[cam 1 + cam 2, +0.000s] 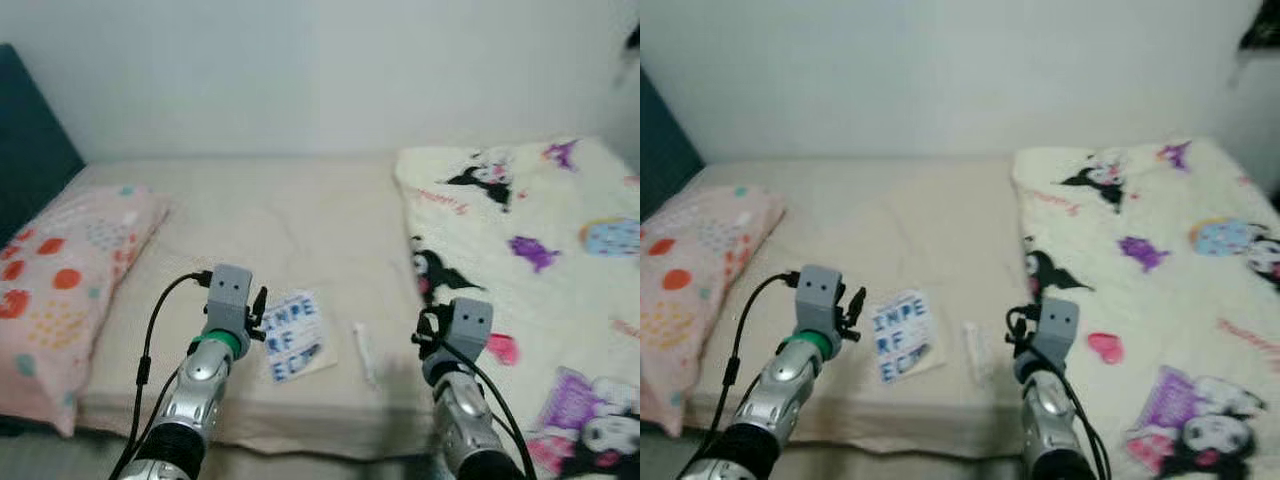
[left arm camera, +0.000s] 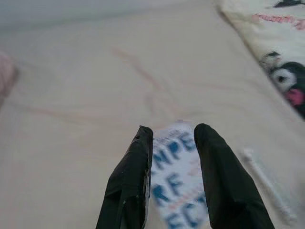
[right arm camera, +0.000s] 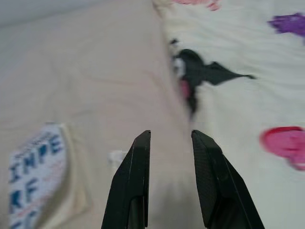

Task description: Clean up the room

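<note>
A white book (image 1: 293,337) with blue letters lies flat on the beige bed sheet (image 1: 270,215), near the bed's front edge. Just right of it lies a small white stick (image 1: 365,352). My left gripper (image 2: 174,131) hovers open over the book's (image 2: 176,186) near-left side, holding nothing. My right gripper (image 3: 170,135) is open and empty too, above the sheet by the edge of a white cartoon-print blanket (image 1: 540,250). The book (image 3: 33,176) lies off to that gripper's left.
A pink pillow (image 1: 70,290) with coloured dots lies at the bed's left end, against a dark headboard (image 1: 30,150). The blanket covers the bed's right half. A pale wall (image 1: 320,70) runs along the far side. The sheet's middle is bare.
</note>
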`<state>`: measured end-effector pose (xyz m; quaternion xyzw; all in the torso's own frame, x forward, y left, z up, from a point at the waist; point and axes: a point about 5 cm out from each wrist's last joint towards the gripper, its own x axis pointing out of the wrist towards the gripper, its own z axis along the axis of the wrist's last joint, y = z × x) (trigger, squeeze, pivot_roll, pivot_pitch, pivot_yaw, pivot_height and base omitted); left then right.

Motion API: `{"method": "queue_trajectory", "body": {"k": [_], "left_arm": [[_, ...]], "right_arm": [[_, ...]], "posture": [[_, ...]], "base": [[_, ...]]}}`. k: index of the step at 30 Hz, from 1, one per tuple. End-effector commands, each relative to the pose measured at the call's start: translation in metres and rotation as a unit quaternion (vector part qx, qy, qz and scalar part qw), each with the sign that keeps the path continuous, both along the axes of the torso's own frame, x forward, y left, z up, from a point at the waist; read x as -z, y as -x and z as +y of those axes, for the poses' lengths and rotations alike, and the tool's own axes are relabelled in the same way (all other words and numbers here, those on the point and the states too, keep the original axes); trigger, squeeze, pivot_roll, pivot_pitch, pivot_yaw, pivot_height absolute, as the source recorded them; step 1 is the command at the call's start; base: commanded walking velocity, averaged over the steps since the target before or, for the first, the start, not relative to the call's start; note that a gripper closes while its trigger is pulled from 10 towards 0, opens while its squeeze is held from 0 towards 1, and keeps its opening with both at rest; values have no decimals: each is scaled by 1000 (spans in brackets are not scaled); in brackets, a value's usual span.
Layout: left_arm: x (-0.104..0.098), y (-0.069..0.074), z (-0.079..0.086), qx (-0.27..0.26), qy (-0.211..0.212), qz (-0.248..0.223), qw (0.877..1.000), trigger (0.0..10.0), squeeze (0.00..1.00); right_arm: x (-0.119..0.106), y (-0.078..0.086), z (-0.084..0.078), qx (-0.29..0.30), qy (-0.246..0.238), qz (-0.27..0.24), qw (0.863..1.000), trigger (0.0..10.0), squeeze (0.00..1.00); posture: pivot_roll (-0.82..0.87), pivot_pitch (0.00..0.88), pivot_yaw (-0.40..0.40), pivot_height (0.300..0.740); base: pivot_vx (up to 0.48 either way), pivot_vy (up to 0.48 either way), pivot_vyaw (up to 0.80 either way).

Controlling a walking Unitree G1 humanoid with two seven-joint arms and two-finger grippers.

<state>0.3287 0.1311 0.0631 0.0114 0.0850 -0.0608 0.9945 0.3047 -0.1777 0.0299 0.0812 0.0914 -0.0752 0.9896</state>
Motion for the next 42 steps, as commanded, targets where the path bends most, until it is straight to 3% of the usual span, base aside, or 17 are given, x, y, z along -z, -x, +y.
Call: {"method": "queue_trajectory", "body": {"k": [1, 10, 19, 32, 42], "left_arm": [[6, 2, 8, -13, 13, 18, 1000, 10000, 0], [5, 2, 7, -11, 20, 14, 1000, 10000, 0], [5, 2, 15, -16, -24, 11, 1000, 10000, 0], [6, 1, 15, -6, -26, 19, 999, 10000, 0], [13, 9, 14, -26, -23, 23, 999, 10000, 0]], "right_arm": [[6, 3, 8, -11, -6, 15, 1000, 10000, 0], [6, 4, 8, -10, -6, 15, 1000, 10000, 0], [6, 3, 11, -17, -6, 12, 1000, 10000, 0], [5, 1, 13, -19, -13, 16, 1000, 10000, 0], [-2, -6, 13, -43, -2, 8, 999, 10000, 0]], "posture": [[13, 0, 144, 740], [13, 0, 143, 740], [13, 0, 143, 740], [24, 0, 133, 736], [35, 0, 42, 703]], "base": [[0, 480, 0], [0, 480, 0], [0, 0, 0], [0, 0, 0], [0, 0, 0]]}}
